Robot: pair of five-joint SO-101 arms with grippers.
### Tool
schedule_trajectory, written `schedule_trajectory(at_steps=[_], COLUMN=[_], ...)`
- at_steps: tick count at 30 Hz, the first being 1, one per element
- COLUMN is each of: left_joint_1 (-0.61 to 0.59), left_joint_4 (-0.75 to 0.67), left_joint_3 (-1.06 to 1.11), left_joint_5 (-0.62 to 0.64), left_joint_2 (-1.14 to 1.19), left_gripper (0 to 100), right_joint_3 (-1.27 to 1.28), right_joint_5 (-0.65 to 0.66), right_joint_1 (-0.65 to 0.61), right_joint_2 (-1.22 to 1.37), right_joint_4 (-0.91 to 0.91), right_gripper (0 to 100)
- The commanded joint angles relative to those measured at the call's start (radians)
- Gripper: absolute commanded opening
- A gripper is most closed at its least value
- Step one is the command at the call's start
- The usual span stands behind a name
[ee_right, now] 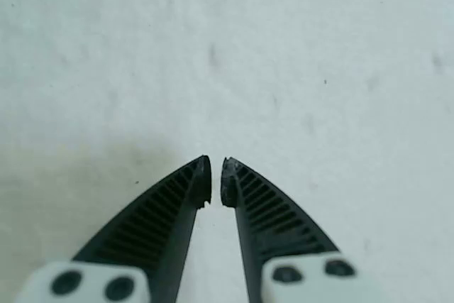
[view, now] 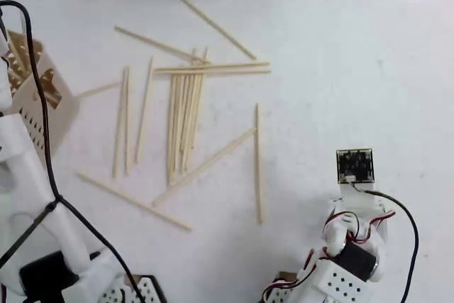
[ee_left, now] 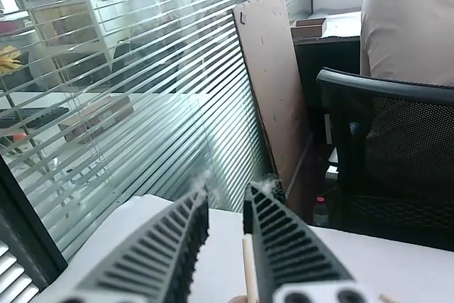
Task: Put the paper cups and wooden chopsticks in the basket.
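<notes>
Wooden chopsticks (view: 183, 115), thin and pale, lie scattered on the white table (view: 340, 69) near the cream slotted basket (view: 35, 97) at its edge. Left claw (ee_left: 225, 200) sits narrowly apart, one stick (ee_left: 248, 267) against a finger; right claw (ee_right: 216, 175) is pinched together, empty.

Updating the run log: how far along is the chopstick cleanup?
Done: unclear; the inside of the basket is hard to read. In hand: nothing firmly; one chopstick sits between the open fingers of the left end effector; right end effector shut, empty. Left: chopsticks scattered on the table.
</notes>
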Motion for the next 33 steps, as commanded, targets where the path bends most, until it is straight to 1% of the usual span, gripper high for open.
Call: schedule_trajectory(at_steps=[1,3,5,7,9,10,12,13,16,19,21,24,26,33], left_joint_1=[0.058,0.13,0.239,0.348,0.438,0.472,0.522,0.538,0.567,0.595,0.596,0.59,0.596,0.611], left_joint_4=[0.098,0.247,0.41,0.532,0.603,0.606,0.571,0.539,0.407,0.253,0.199,0.19,0.195,0.193], left_joint_3=[-0.032,-0.046,-0.054,-0.046,-0.038,-0.014,0.049,0.089,0.206,0.281,0.281,0.23,0.203,0.196], left_joint_5=[0.0,-0.005,-0.008,-0.008,-0.006,-0.002,0.015,0.043,0.114,0.118,0.12,0.12,0.118,0.112], left_joint_2=[-0.018,-0.051,-0.096,-0.131,-0.136,-0.125,-0.088,-0.059,0.059,0.226,0.34,0.476,0.521,0.555], left_gripper=[10,10,10,10,10,10,10,10,10,10,10,10,10,10], right_joint_3=[0.009,0.009,0.009,0.009,0.009,0.009,0.009,0.009,0.009,0.009,0.009,0.009,0.009,0.009], right_joint_5=[-0.002,-0.002,-0.002,-0.002,-0.002,-0.002,-0.002,-0.002,-0.002,-0.002,-0.002,-0.002,-0.002,-0.002], right_joint_1=[0.01,0.01,0.01,0.01,0.01,0.01,0.01,0.01,0.01,0.01,0.012,0.012,0.012,0.012], right_joint_2=[-0.001,-0.001,-0.001,-0.001,-0.001,-0.001,-0.001,-0.001,-0.001,-0.001,-0.001,-0.001,-0.001,-0.001], right_joint_4=[-0.002,-0.002,-0.002,-0.002,-0.002,-0.002,-0.002,-0.002,-0.002,-0.002,-0.002,-0.002,-0.002,-0.002], right_gripper=[4.5,4.5,4.5,4.5,4.5,4.5,4.5,4.5,4.5,4.5,4.5,4.5,4.5,4.5])
